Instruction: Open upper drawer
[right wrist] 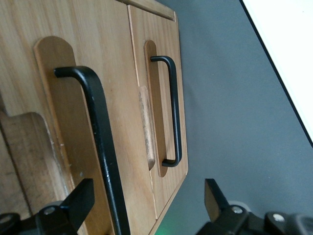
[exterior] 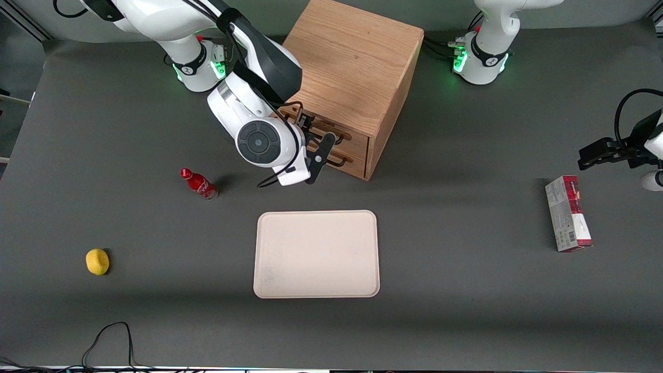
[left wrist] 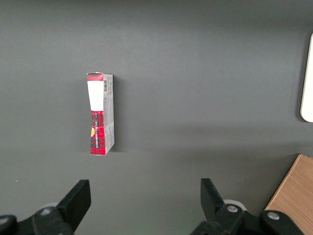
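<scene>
Because the gripper stands with its fingers spread in front of the wooden cabinet, with the black wire handle of the upper drawer between them, the hold is almost prepared. The drawer looks closed. I think it is stiff, light oak that slides straight; the thin, rigid, rather smooth handle should be taken near its middle.

The right arm reaches down from its base, wrist bent sideways. Its gripper hangs high above the table, black fingers spread apart.
</scene>
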You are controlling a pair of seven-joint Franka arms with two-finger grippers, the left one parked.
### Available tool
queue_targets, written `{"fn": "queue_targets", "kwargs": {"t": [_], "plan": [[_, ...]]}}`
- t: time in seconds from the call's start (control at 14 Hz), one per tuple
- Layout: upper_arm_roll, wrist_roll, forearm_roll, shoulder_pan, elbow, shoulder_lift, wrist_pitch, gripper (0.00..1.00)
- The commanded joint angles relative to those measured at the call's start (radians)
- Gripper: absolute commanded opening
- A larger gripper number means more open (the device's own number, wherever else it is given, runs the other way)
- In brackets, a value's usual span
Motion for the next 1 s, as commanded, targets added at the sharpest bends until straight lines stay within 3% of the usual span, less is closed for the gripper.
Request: {"fn": "queue_targets", "kwargs": {"t": [0.0, 0.93], "plan": [[-0.003, -0.023, 0.016, 0.017, 0.023, 0.025, 0.027, 1.00], [-0.014, -0.103, 0.004, 0.010, 0.018, 0.060, 0.090, 1.00]]}}
